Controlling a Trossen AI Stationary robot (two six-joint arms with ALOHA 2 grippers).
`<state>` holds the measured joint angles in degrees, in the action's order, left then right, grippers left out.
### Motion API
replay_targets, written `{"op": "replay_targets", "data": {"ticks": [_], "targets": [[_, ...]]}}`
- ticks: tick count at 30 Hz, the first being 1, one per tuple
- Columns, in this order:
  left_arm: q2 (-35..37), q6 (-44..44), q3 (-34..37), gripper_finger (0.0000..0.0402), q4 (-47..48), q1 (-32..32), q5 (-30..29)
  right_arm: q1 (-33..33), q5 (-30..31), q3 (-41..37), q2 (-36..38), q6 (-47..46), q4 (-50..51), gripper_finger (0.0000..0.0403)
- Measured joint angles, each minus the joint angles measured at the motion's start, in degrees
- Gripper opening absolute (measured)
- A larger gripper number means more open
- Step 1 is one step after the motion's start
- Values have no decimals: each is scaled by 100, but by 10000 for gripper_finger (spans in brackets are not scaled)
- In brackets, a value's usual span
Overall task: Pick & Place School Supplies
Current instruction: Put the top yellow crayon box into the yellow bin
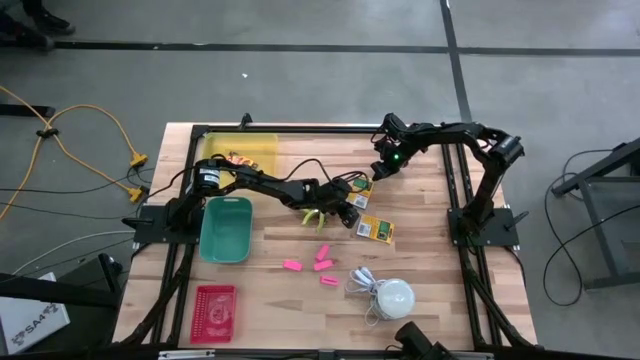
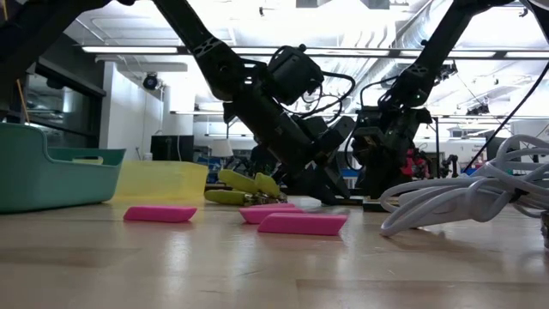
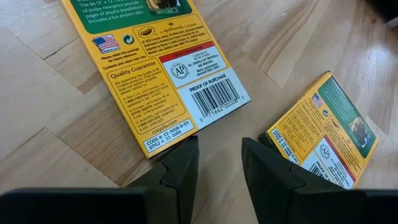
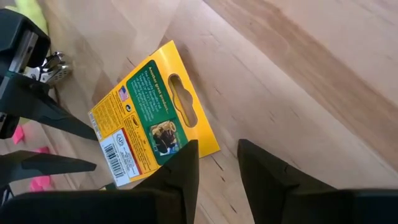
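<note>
Two sets of fingers are at work, both spread and holding nothing. The left gripper (image 3: 219, 163) hangs low over the table with its fingers (image 3: 180, 163) parted; bare wood shows in the gap, one yellow-and-green box (image 3: 163, 68) lies just beyond the tips and a second box (image 3: 329, 134) beside them. The right gripper (image 4: 216, 165) likewise has its fingers (image 4: 180, 171) apart, aimed at a box (image 4: 152, 124) lying flat with its barcode face up. Judged from this, both arms are lining up on boxes, neither having closed on one.

The green bin (image 1: 226, 228) serves as landmark. The left gripper (image 1: 345, 212) sits well to the bin's right, near table centre; the right gripper (image 1: 382, 166) is farther right and toward the back edge. Between them lie the boxes: two by the left gripper (image 1: 357, 187). The lime-handled pliers (image 1: 314, 217) lie just beside the left gripper on the bin's side.

Count: two boxes, one pair of pliers, and four pink erasers, the nearest to the bin at (image 1: 291, 265), the rest clustered right of it. The erasers lie flat and apart, so each can probably be picked singly. Nothing of the task shows inside the bin. A white dome lamp (image 1: 393, 296) with cord sits far right of the bin, at the front.
</note>
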<state>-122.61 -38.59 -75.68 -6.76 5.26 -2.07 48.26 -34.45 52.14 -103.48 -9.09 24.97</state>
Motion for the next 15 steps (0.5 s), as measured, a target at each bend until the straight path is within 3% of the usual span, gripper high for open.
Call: {"op": "replay_targets", "data": {"ticks": [15], "targets": [[0,0,2,121,11,0,-2,-149,67,0,0,-233,-28,103]]}}
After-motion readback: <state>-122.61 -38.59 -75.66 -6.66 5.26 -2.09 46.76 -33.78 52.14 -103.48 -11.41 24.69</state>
